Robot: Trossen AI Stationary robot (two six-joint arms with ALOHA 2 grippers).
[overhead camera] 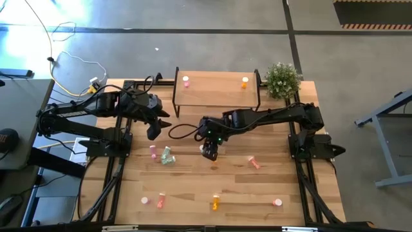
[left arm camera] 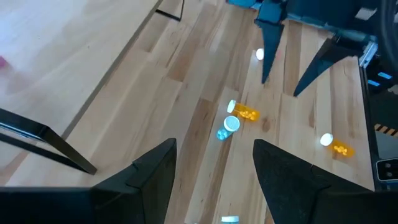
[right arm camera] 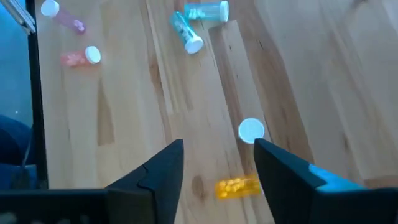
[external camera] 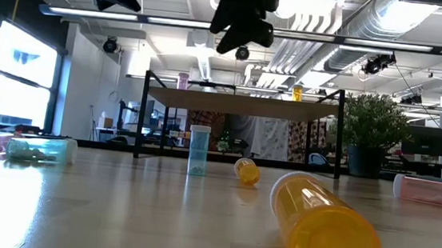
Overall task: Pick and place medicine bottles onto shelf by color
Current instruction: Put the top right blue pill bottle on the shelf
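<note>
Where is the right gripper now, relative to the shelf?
In the high view, the right gripper hangs open above the table's middle, in front of the shelf, over a small orange bottle.

1. the floor (overhead camera: 212,16) around the table is smooth grey concrete, crossed by dark seam lines.
2. a hazard-striped strip (overhead camera: 374,26) lies at the floor's far right edge in the high view.
3. pale cables (overhead camera: 77,67) loop over the floor near the table's left far corner.
4. a grey metal frame (overhead camera: 386,119) stands on the floor to the right of the table.
5. in the low view, big bright windows (external camera: 16,82) fill the left wall.
6. the ceiling there carries exposed silver ducts (external camera: 390,30) and long light strips (external camera: 173,23).
7. a leafy green potted plant (external camera: 373,125) sits at the table's far right corner.
</note>
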